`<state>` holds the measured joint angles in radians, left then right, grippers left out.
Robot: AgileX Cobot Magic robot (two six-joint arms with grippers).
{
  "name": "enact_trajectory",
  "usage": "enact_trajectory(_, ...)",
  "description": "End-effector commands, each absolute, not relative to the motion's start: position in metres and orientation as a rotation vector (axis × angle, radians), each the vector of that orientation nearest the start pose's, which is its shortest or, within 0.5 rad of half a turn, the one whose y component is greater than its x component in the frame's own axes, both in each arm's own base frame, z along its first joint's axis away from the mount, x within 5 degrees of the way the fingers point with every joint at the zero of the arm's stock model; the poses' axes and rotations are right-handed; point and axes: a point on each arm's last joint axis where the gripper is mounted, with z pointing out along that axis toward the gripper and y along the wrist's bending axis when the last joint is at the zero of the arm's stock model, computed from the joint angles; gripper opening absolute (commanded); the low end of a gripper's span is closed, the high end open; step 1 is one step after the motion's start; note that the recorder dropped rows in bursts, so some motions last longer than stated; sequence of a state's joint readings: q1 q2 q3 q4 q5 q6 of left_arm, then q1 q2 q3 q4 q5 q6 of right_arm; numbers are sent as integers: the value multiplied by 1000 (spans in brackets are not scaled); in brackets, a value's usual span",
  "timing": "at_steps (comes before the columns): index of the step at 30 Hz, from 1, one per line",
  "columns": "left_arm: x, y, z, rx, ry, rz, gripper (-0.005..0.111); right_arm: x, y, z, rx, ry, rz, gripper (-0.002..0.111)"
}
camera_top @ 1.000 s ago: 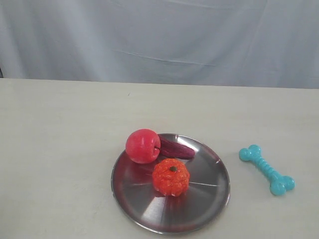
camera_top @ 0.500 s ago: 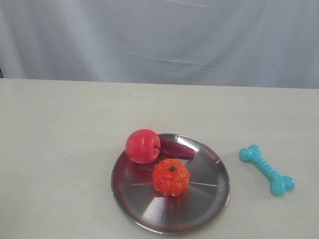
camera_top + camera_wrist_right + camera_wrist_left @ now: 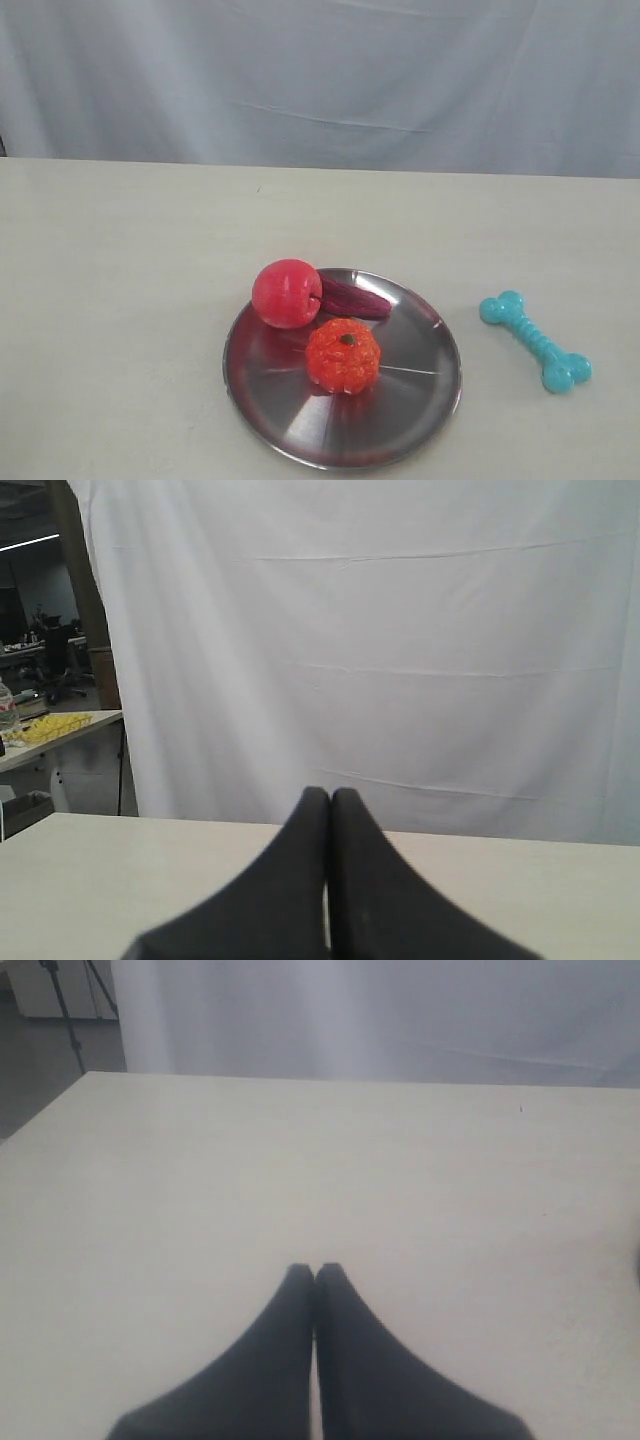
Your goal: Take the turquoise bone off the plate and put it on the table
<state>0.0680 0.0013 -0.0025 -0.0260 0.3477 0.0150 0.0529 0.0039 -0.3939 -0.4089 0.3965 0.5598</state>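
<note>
The small ribbed rubber bone (image 3: pixel 535 342) was turquoise all over. The round shiny steel plate (image 3: pixel 400 420) was silver, with red and orange reflections. The glossy round apple toy (image 3: pixel 286 293) was red, the bumpy pumpkin-shaped toy (image 3: pixel 343 355) orange-red with a dark stem spot, and the long smooth piece (image 3: pixel 355 299) dark purple. The matte bench (image 3: pixel 120 300) was plain cream, and the cloth backdrop (image 3: pixel 320 80) was pale grey-white. The left hand (image 3: pixel 315 1272) and the right hand (image 3: pixel 330 795) were black.
</note>
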Motion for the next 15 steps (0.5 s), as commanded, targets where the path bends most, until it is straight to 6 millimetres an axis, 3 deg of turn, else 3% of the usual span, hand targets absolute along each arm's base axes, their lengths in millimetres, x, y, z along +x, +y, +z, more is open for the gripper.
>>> enact_trajectory(1,53,2,182,-65,1825,19,0,20,-14,307,213,1446,56,-1)
enact_trajectory(8,53,2,182,-65,1825,19,0,18,-21,311,116,1415,-190,-1)
enact_trajectory(11,53,2,182,-65,1825,19,0,18,-21,311,131,1411,-170,-1)
enact_trajectory(15,53,2,182,-65,1825,19,0,19,-23,307,169,1405,-285,-1)
